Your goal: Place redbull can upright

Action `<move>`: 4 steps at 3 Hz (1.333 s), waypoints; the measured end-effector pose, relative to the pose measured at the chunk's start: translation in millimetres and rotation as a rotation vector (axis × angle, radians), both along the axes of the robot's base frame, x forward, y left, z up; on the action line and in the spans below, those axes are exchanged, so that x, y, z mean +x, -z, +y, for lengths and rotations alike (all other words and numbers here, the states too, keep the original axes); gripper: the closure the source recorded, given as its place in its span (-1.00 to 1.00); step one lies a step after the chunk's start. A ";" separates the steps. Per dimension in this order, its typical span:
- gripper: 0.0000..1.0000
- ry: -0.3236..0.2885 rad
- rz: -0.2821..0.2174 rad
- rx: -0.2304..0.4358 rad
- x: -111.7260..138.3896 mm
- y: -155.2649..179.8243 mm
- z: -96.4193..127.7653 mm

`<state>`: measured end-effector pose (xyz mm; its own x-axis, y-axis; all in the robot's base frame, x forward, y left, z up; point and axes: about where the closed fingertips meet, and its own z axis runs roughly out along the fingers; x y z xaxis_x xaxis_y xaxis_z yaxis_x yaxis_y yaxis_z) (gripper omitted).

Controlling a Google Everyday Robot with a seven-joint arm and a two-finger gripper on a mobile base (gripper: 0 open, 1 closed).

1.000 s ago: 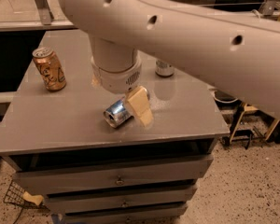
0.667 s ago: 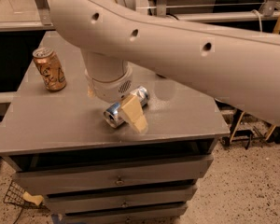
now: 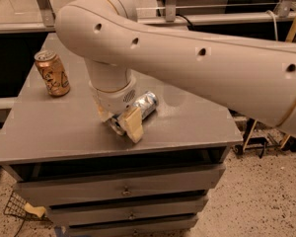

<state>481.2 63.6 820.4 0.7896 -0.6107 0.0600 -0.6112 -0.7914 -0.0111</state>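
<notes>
The redbull can [image 3: 145,104], blue and silver, lies on its side near the middle of the grey table top [image 3: 64,127], with one end pointing toward the front edge. My gripper [image 3: 122,125] is down at the table surface, right over the can's nearer end. The wrist housing [image 3: 113,95] hides part of the can. The large white arm [image 3: 197,58] reaches in from the right across the top of the view.
An orange-copper can [image 3: 52,73] with script lettering stands upright at the table's left rear. The table is a drawer cabinet with drawers [image 3: 123,189] below. Its front edge is close under the gripper. A dark stool or stand [image 3: 256,137] stands on the floor to the right.
The arm has swung left and lower over the table, and the gripper has come down onto the lying can. The can still points to the rear right. The orange can has not moved.
</notes>
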 end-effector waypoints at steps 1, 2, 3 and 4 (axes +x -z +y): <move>0.38 0.000 0.002 0.001 1.7 -4.2 -2.3; 0.86 0.000 0.002 0.001 1.7 -5.5 -2.3; 1.00 0.040 -0.017 0.083 11.4 -38.7 -14.7; 1.00 0.093 -0.009 0.214 20.6 -88.3 -27.0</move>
